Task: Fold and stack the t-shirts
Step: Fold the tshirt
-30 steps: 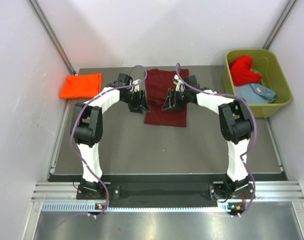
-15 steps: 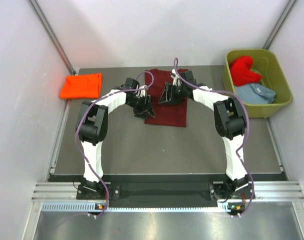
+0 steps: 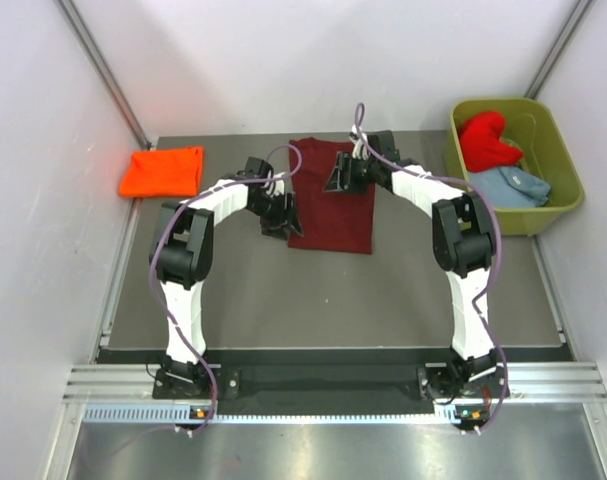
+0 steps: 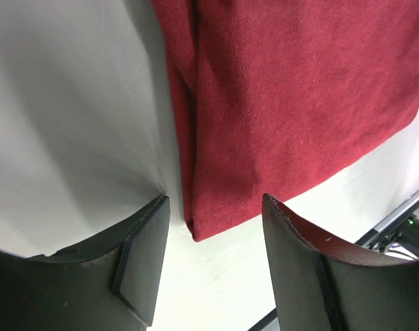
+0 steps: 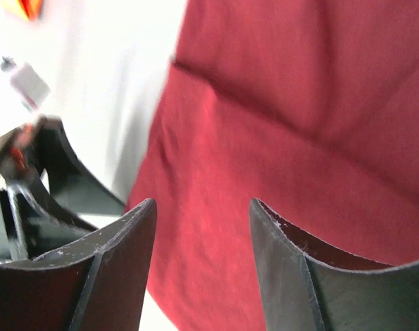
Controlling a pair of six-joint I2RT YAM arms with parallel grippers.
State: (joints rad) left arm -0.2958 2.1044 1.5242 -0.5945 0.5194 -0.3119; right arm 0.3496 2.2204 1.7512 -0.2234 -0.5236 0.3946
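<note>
Maroon t-shirt [image 3: 331, 205] lies flat mid-desk, toward the far edge. My left gripper [image 4: 216, 214] is spread over its near-left corner, and my right gripper [image 5: 202, 221] is spread over its far part (neither pinches cloth). Orange t-shirt [image 3: 162, 171] sits folded at the far-left corner.

Pale walls [image 3: 283, 60] enclose a grey table [image 3: 333, 290] with metal corner posts [image 3: 103, 70].

Folded into a long rectangle, the maroon t-shirt [image 3: 331, 215] lies midway along the far edge of the surface [image 3: 333, 290]. The orange t-shirt [image 3: 163, 171] lies folded at the far left corner. Beyond the far right corner, the bunched red t-shirt [image 3: 486, 140] seemingly overlaps the grey-blue t-shirt [image 3: 513, 186].
</note>
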